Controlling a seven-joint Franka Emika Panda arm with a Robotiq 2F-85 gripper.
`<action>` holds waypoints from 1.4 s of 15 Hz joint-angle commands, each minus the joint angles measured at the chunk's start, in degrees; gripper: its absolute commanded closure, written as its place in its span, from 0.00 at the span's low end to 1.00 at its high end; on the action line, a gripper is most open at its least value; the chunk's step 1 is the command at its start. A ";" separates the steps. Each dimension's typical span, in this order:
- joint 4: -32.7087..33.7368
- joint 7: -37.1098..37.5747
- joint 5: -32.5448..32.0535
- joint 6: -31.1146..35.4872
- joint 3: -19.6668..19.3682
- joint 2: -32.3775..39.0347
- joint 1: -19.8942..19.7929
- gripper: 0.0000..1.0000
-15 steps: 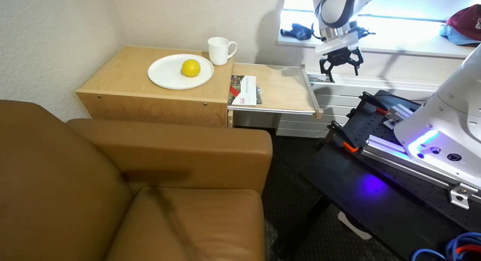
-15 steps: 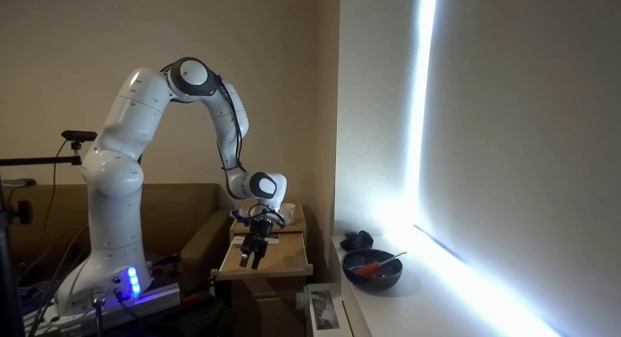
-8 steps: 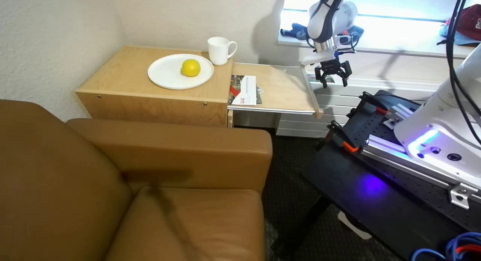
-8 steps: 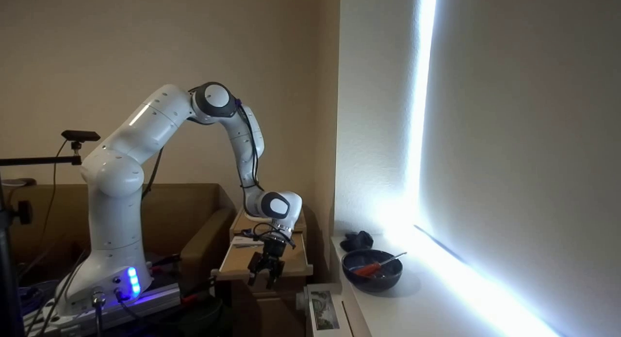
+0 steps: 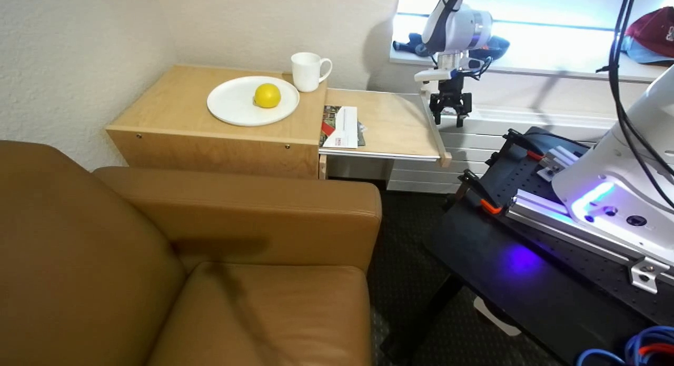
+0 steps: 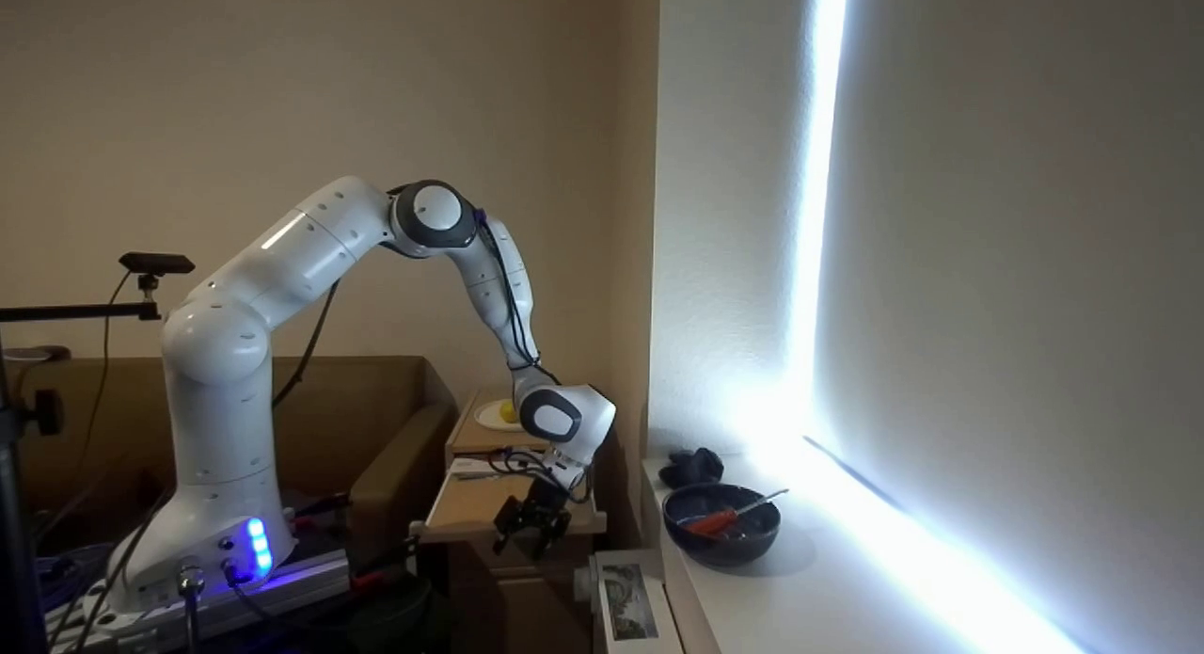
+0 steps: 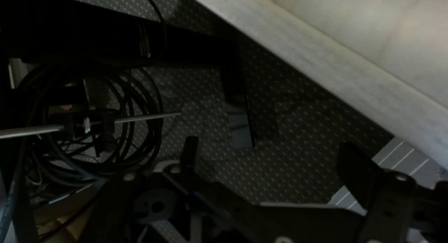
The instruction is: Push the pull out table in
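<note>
The pull out table [image 5: 397, 121] is a thin light tan slab sticking out from the end table [image 5: 195, 100], with a raised rail along its outer edge. It also shows in an exterior view [image 6: 470, 515], and its pale rail [image 7: 315, 63] crosses the upper right of the wrist view. My gripper [image 5: 448, 122] is open and empty at the rail's outer side, near its far end. It also shows in an exterior view [image 6: 519, 547], and its fingers stand wide apart in the wrist view [image 7: 268, 143]. Whether it touches the rail cannot be told.
Papers [image 5: 343, 127] lie on the slab. A white plate [image 5: 231, 100] with a yellow ball [image 5: 267, 95] and a white mug [image 5: 306, 71] stand on the end table. A radiator [image 5: 463, 139], a sill with a dark bowl [image 6: 720, 536], and a couch arm [image 5: 247, 197] are nearby.
The arm has reached lower and farther out, and the gripper has moved in against or close to the rail's outer side. The slab and papers have shifted very slightly toward the end table.
</note>
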 commanded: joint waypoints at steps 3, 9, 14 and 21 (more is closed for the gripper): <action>0.49 -1.84 3.23 -0.83 -0.08 0.04 0.50 0.00; -0.91 2.64 2.94 6.41 0.02 -0.06 5.81 0.00; -0.72 6.80 2.79 10.74 1.66 -0.67 10.37 0.00; -0.07 3.01 4.77 9.46 6.26 -3.27 9.43 0.00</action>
